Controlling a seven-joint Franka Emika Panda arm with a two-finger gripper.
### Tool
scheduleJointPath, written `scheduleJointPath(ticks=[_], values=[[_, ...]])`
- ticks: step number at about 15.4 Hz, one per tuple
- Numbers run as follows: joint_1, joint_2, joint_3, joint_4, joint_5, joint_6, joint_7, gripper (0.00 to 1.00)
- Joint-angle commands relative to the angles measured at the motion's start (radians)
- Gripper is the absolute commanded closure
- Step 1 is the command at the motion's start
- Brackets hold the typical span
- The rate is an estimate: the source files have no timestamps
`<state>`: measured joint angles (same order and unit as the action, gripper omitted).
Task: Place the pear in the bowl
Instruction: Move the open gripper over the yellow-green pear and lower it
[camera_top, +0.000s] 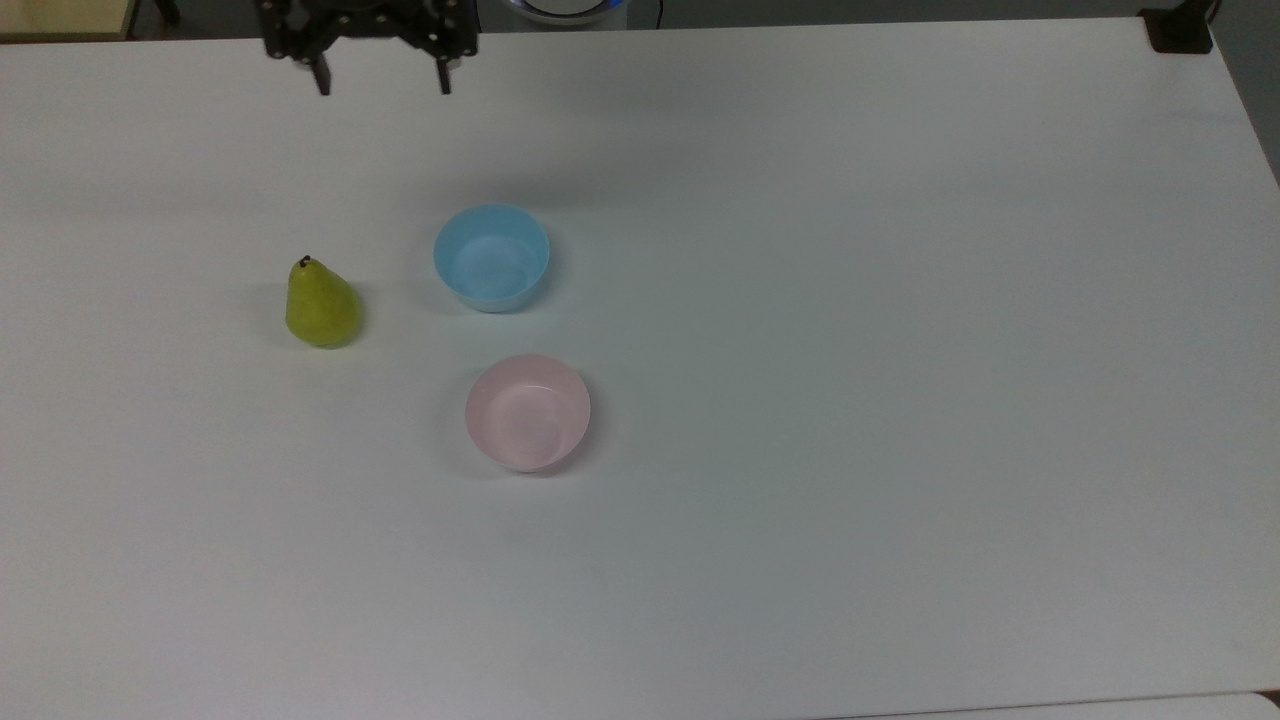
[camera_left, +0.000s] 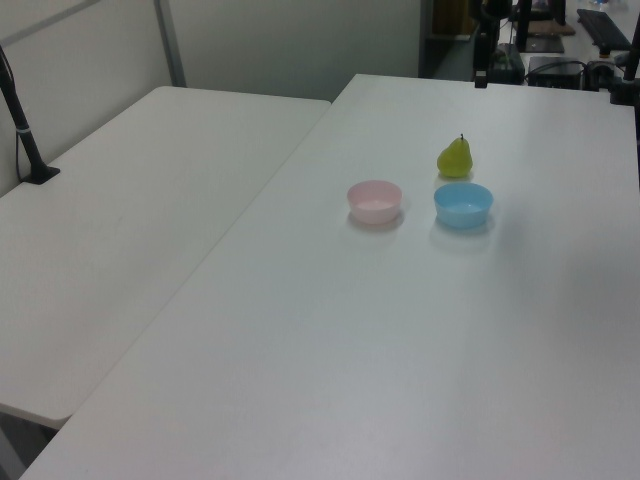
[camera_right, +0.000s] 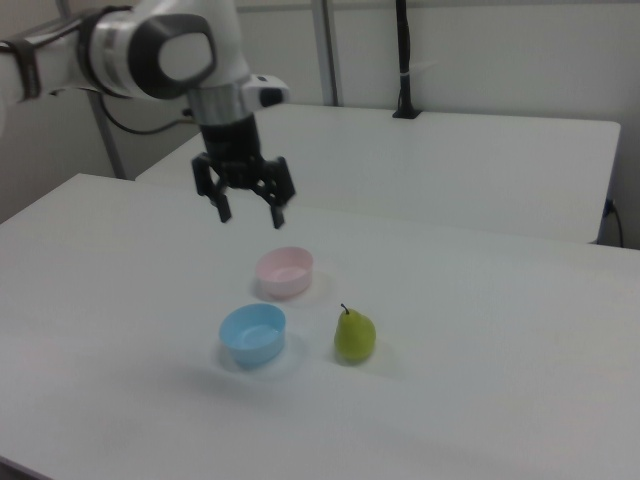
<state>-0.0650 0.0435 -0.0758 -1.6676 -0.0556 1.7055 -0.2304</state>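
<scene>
The gripper (camera_top: 382, 88) hangs above the table (camera_top: 900, 300), fingers spread wide and empty. The pear (camera_top: 321, 304) stands upright on the table, well apart from the gripper, below it in the top view. The pink bowl (camera_top: 528, 412) sits near the blue bowl (camera_top: 491, 256).

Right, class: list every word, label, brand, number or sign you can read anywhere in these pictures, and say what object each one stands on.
There are none to read. The pear, the pink bowl, the blue bowl, the white table and the gripper all show plain surfaces with no writing, label or number.
</scene>
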Motion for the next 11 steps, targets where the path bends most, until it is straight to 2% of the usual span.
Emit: scheduleJointPath(ticks=[1,8,11], values=[[-0.067,0.070,-0.002,0.002,0.016,0.063,-0.112,0.00],[-0.140,0.217,-0.004,-0.006,-0.001,0.222,-0.138,0.00],[-0.147,0.280,-0.004,-0.007,-0.010,0.279,-0.138,0.00]])
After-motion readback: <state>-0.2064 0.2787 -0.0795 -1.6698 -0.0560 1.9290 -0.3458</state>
